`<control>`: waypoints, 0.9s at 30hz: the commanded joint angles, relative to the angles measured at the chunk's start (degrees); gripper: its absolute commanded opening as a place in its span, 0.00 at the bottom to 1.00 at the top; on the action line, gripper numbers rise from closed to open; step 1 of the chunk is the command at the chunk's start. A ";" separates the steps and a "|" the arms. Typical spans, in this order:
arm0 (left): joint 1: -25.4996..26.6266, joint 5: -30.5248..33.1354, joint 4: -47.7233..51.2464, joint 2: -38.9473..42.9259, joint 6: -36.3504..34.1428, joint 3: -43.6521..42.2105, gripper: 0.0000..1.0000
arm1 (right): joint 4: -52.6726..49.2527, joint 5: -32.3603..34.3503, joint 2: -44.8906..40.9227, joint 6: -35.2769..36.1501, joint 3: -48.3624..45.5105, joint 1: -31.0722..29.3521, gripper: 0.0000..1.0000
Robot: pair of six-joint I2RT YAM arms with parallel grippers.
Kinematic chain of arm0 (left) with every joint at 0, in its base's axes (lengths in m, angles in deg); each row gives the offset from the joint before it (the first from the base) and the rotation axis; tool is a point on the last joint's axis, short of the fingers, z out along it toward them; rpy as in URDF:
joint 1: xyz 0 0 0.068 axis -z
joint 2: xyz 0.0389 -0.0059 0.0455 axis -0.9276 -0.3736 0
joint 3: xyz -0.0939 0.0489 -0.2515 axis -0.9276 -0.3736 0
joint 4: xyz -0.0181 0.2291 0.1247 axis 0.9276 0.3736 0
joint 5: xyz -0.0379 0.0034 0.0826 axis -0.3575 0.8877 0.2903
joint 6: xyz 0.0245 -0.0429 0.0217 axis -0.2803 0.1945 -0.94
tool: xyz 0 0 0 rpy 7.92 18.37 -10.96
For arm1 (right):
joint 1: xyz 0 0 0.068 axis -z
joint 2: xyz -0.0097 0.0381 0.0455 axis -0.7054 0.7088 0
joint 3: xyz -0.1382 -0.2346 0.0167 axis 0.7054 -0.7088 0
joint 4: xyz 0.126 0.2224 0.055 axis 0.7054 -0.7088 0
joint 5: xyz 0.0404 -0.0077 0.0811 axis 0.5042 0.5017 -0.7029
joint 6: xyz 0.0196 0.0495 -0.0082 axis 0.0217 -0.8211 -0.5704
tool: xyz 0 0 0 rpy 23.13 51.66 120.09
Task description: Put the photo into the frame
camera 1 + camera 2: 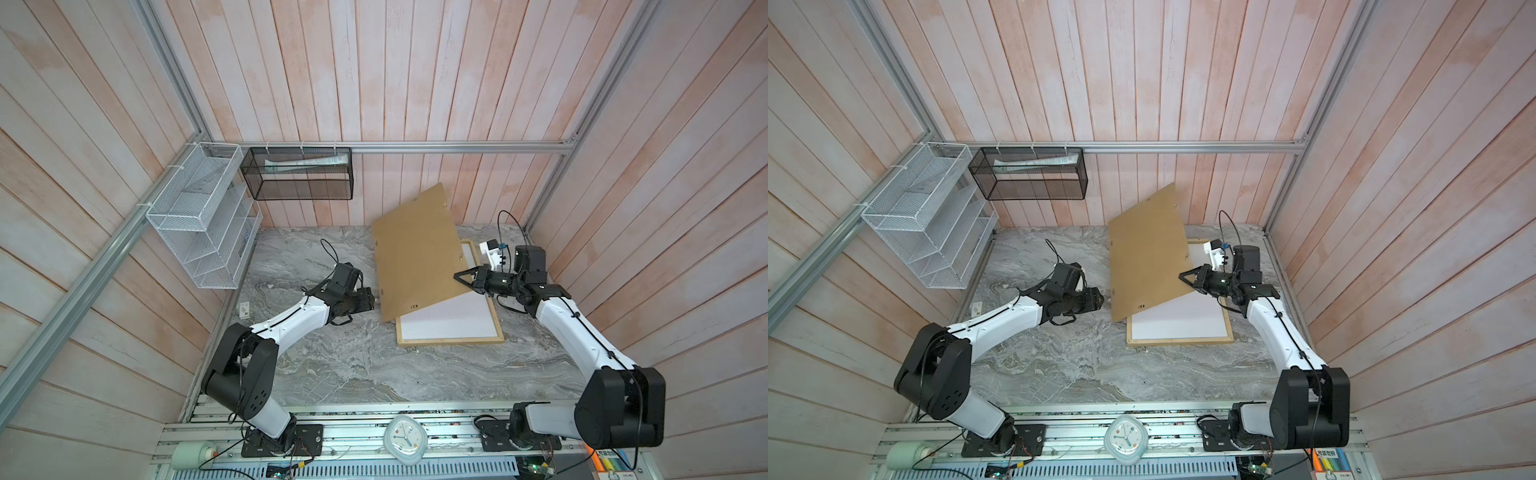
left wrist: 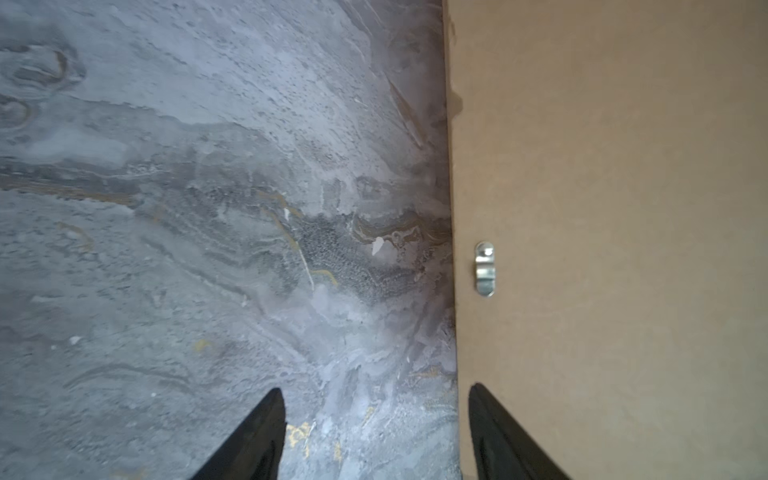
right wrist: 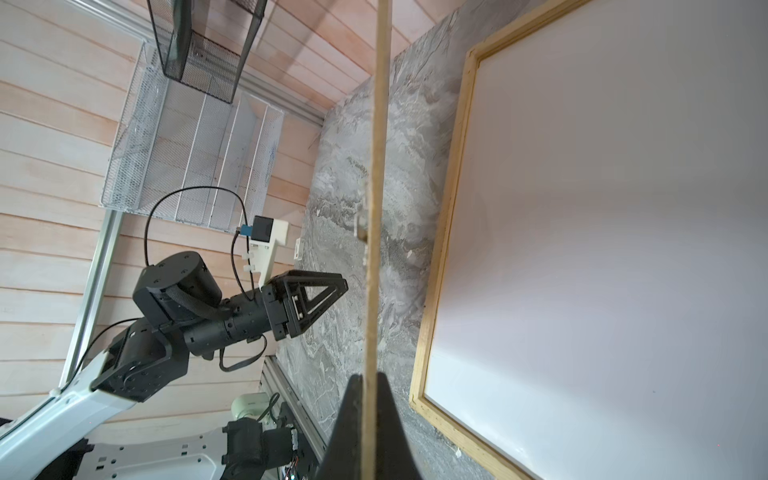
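Here, the main hazard was the grip. The right gripper (image 1: pixel 457 276) was clamped on one thin edge of the brown backing board (image 1: pixel 415 253) and held it raised and steeply tilted above the frame (image 1: pixel 451 341). In the right wrist view the same right gripper (image 3: pixel 368 399) showed its two fingers pressed flat on either face of the board, with little material between them. I judged that a large, stiff panel pinched at one point could pivot or slide out under its own weight. A drop would land it on the frame and could shift whatever sat inside. A second hazard was the left gripper (image 1: pixel 372 300), whose jaws stood wide and empty just beside the board's opposite edge. In the left wrist view the left gripper (image 2: pixel 376 415) had one finger lined up with that edge, close to a small metal clip (image 2: pixel 484 269). I could not tell whether it was touching. I judged that a misaligned advance would push the board and not clasp it, prying it from the right-hand pinch. The frame lay flat on the marble table (image 1: pixel 332 353), and a white surface filled its opening. I took this to be the photo (image 1: pixel 449 320), face down with its white back up, though no printed side showed. It lay below the right gripper and just beside it, partly under the lifted board, and only a short way from the left gripper.
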State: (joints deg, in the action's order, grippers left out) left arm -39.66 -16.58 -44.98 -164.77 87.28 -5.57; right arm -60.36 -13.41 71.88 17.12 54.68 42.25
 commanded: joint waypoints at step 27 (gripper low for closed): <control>9.06 6.52 7.75 -29.23 -0.80 27.01 0.44 | -10.81 -3.21 -10.77 8.47 3.24 20.16 0.00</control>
State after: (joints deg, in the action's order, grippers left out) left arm -30.88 -11.75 -38.59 -192.34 87.59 19.65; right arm -74.59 -12.05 63.18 23.44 57.52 62.05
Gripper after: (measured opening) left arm 0.451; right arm 0.056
